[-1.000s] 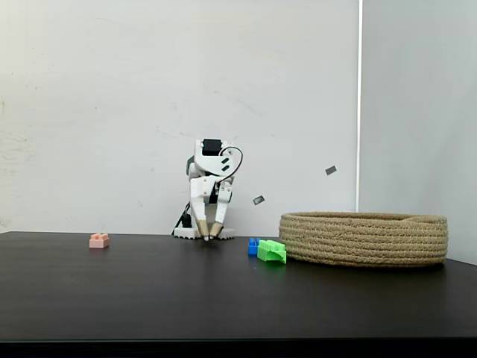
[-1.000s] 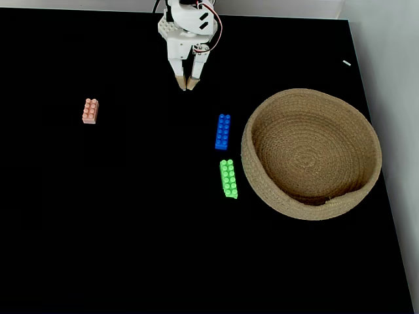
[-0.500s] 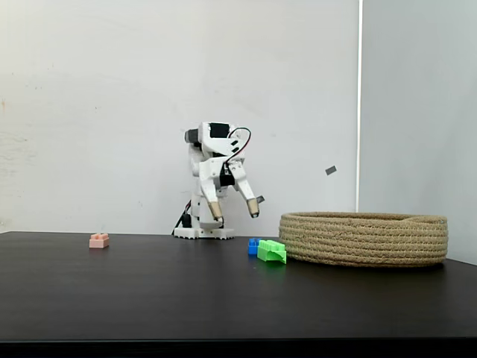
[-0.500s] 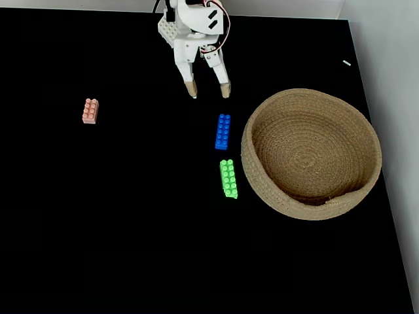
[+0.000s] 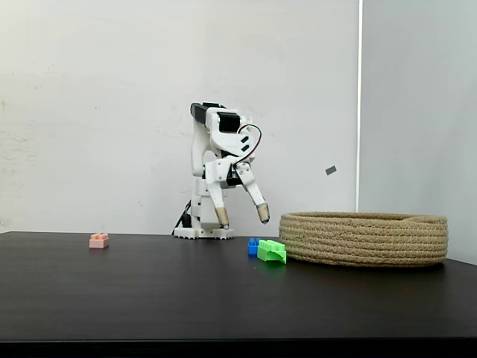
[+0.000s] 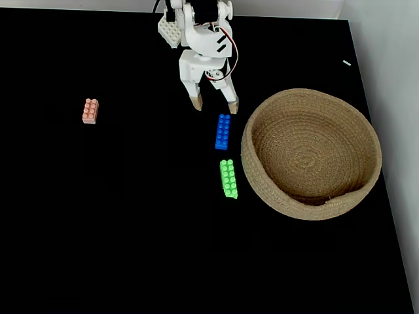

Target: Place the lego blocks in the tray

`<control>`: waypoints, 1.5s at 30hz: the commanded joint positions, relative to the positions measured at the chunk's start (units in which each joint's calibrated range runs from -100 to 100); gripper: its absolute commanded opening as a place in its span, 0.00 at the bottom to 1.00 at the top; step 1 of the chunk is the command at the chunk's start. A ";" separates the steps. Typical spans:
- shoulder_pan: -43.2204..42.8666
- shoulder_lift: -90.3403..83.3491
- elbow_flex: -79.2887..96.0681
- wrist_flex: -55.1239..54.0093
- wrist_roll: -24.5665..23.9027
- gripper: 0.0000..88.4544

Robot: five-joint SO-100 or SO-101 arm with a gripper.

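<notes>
so the white arm is leaning out from its base at the back edge of the black tabletop (image 6: pixel 118 229), and the gripper (image 6: pixel 215 104) is hanging spread wide with nothing between its tan fingertips (image 6: pixel 196 103). in the side-on fixed view the gripper (image 5: pixel 243 216) is sitting clear above the surface, not touching anything. the blue brick (image 6: pixel 222 131) is lying flat on the tabletop just in front of the open fingers in the top-down fixed view, lengthwise pointing away from the arm, and the green brick (image 6: pixel 228 178) is lying a little nearer the front edge, close beside the basket wall (can't tell if it's actually touching the rope). from the side the blue brick (image 5: pixel 253 246) is peeking out behind the green brick (image 5: pixel 271 251), both right next to the left side of the tray (image 5: pixel 365 246). the tray (image 6: pixel 258 186) is sitting toward the right edge of the tabletop with nothing inside it. the pink brick (image 6: pixel 90 110) is lying well apart from everything else, over toward the left edge, and it's showing there in the side view too (image 5: pixel 98 241).
</notes>
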State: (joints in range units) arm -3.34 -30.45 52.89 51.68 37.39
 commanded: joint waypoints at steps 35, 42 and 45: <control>-5.65 30.79 -23.94 0.92 -3.71 0.00; -2.10 22.80 -23.94 6.67 -0.88 0.00; -0.78 16.86 -26.58 10.83 1.17 0.00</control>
State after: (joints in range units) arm -5.54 -3.90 30.80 58.75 36.46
